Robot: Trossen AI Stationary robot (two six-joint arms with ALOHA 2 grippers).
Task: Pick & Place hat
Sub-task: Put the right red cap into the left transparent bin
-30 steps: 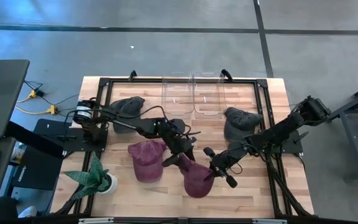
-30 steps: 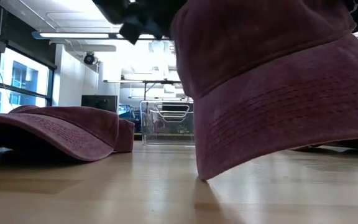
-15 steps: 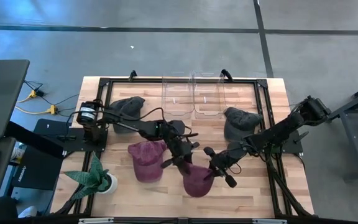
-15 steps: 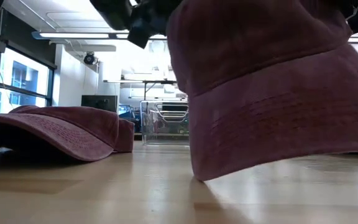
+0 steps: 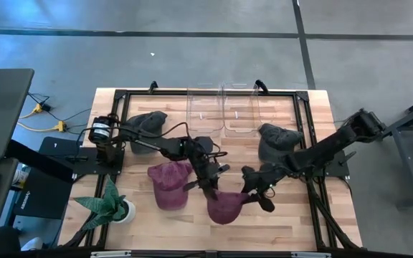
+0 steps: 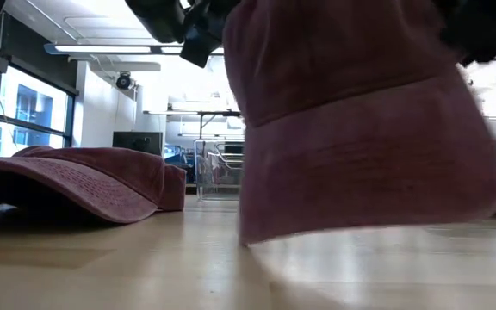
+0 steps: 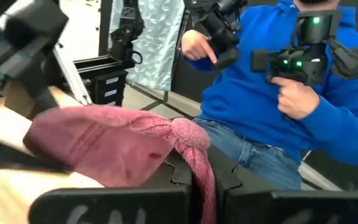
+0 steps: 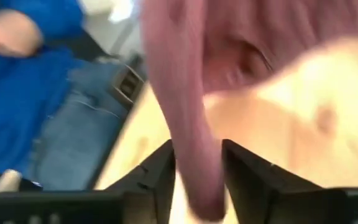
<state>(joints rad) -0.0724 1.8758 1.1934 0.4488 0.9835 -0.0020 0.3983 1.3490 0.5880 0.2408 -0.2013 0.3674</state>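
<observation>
I've got both arms on the same maroon hat (image 5: 224, 206), front-centre of the bench (image 5: 292, 222). Left gripper (image 5: 210, 190) fingers (image 7: 114, 208) are clamped on a fold of the hat's fabric; in the left wrist view the cloth bunches up right betw. them and the crown spreads out just beyond. Right gripper (image 5: 253, 195) fingers (image 8: 247, 180) are opening around a strip of the same hat, cloth running down betw. the two tips w/ bare wood just past them. In the low view the hat (image 6: 351, 129) hangs from above, its rim at or just over the bench surface – can't tell if it touches.

Around the fingers: second maroon hat (image 5: 169, 183) lies flat just beside the left gripper, on its outer side. Grey hat (image 5: 147, 123) sits near the left arm's base, another grey hat (image 5: 274, 140) behind the right arm. Two clear bins (image 5: 221, 109) at the far edge, well apart from both grippers. Potted plant (image 5: 108, 206) at the front left corner. Person in a blue top (image 7: 291, 81) sits beyond the bench, holding controller handles.
</observation>
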